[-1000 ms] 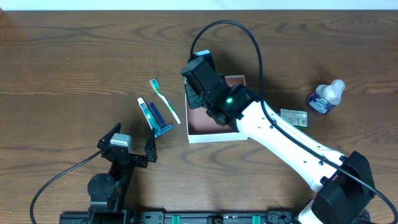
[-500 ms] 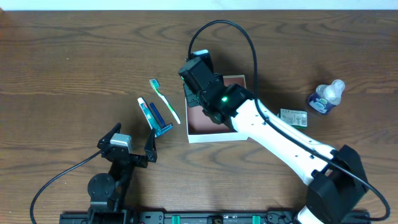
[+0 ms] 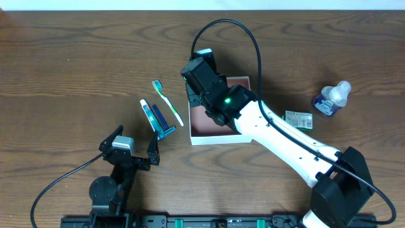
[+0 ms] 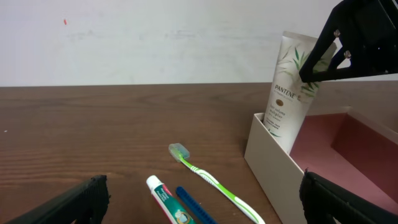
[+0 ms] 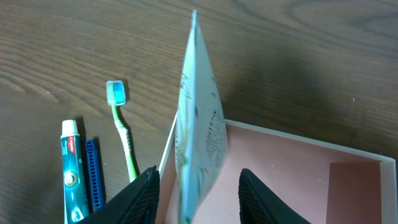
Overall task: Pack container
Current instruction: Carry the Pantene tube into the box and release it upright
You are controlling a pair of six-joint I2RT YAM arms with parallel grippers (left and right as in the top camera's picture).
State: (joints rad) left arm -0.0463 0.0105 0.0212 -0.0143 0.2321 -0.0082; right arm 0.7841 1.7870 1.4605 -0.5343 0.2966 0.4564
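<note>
Inspection of the worktop, counted item by item.

My right end effector (image 5: pixel 199 177) is hovering over the left side of the one container (image 3: pixel 215 139). Its fingers are standing apart. One white shampoo tube (image 4: pixel 287 87) is standing between them, and the right wrist view is showing a gap on each side of it, so I am not gripping it. The tube is standing nearly upright, with its lower end inside the container against the left wall. The container is sitting directly beneath this end effector, open side up, showing its pink floor.

Three items are lying on the bare worktop to the left of this end effector:
- one green-and-white toothbrush (image 3: pixel 168 101), nearest the container
- one toothpaste tube (image 3: pixel 149 114)
- one slim dark blue item (image 3: pixel 161 120), lying just beside the toothpaste; I cannot tell what it is

Two items are lying to its right, outside the container: one small flat packet (image 3: pixel 299 119) near, and one small bottle (image 3: pixel 332 98) well apart.

My left end effector (image 3: pixel 135 140) is hanging fully open and holding nothing; the toothpaste and the blue item are lying just ahead of it.
</note>
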